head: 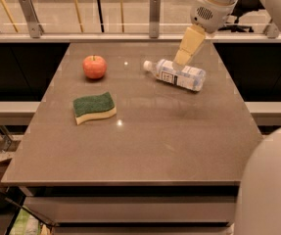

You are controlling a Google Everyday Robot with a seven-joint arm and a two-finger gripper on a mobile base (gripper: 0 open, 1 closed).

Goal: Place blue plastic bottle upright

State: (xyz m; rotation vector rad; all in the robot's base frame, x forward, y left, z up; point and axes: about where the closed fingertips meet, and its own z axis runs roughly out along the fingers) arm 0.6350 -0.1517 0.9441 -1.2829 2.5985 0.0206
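An apple and a sponge sit on the left of the table, clear of the work. To their right the blue plastic bottle lies on its side, cap leftward, not yet upright. The gripper hangs just over it, seemingly lined up for a grasp; parted or closed, I cannot tell.

No text, brand, number or sign can be read anywhere in the camera view. The blue plastic bottle lies on its side right of centre toward the back of the table. It carries a white label with bluish print, but the marks cannot be made out as letters. The gripper hangs just above the bottle, near its middle, and no readable marking shows on it.
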